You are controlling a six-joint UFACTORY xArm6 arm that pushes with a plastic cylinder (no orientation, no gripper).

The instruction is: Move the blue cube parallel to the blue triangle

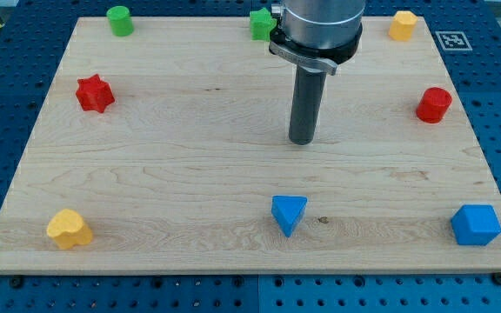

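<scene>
The blue cube (475,225) sits near the board's bottom right corner. The blue triangle (289,214) lies at the bottom middle, far to the cube's left. My tip (301,140) rests on the wooden board (190,156) near its centre, above the triangle and well up and left of the cube, touching no block.
A green cylinder (120,20) is at top left, a green block (261,23) at top middle partly behind the arm, a yellow block (402,25) at top right, a red cylinder (434,104) at right, a red star (95,93) at left, a yellow heart (69,229) at bottom left.
</scene>
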